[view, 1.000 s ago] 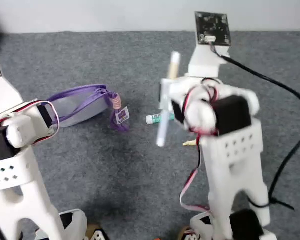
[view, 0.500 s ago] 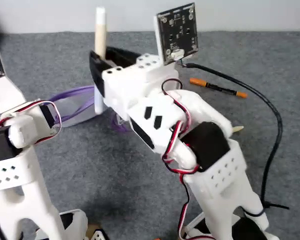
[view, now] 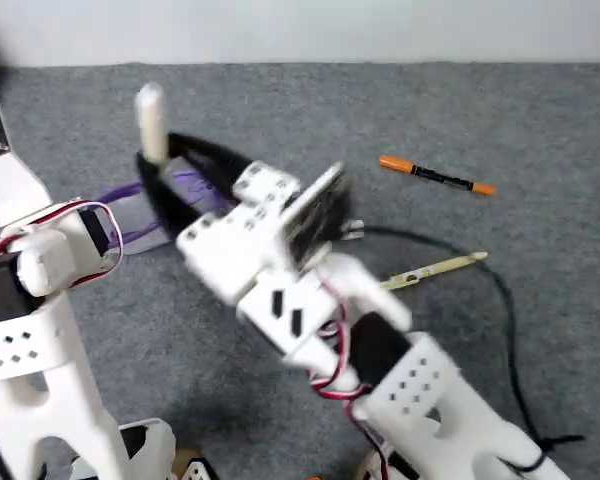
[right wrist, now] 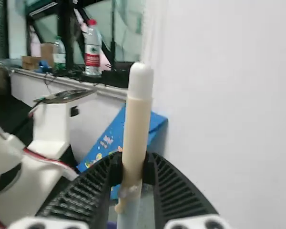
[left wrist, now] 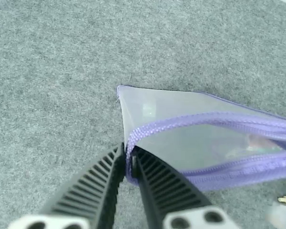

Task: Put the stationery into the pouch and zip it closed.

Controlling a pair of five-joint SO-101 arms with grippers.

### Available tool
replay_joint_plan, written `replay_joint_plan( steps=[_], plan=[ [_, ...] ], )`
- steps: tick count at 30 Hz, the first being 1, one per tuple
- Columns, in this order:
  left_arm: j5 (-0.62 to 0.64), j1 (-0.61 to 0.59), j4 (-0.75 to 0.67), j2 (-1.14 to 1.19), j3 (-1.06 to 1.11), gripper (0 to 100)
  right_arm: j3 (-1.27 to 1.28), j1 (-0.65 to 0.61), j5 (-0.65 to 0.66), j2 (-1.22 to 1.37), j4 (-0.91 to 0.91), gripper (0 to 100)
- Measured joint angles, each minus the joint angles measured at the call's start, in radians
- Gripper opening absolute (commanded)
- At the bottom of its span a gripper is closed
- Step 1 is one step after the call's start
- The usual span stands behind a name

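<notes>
Left wrist view: pouch [left wrist: 195,133] pinched at its zipper end.
The left claw [left wrist: 128,151] is clamped on the pouch's purple edge, toward the surface's [view: 540,110] left side. The right claw [right wrist: 132,164] grips a cream pen [right wrist: 136,119] upright over the pouch. An orange pen [view: 435,176] lies far right.

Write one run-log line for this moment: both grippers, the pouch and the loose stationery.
left gripper: shut on pouch edge | right gripper: shut on white pen, upright | zip: open | loose: orange pen, yellow pen
</notes>
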Motion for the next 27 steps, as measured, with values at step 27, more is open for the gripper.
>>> replay_joint_plan(
  steps=[27],
  plan=[
    [-0.002,0.000,0.000,-0.014,0.074,1,0.216,-0.015,0.169,0.192,-0.160,23.4]
  ],
)
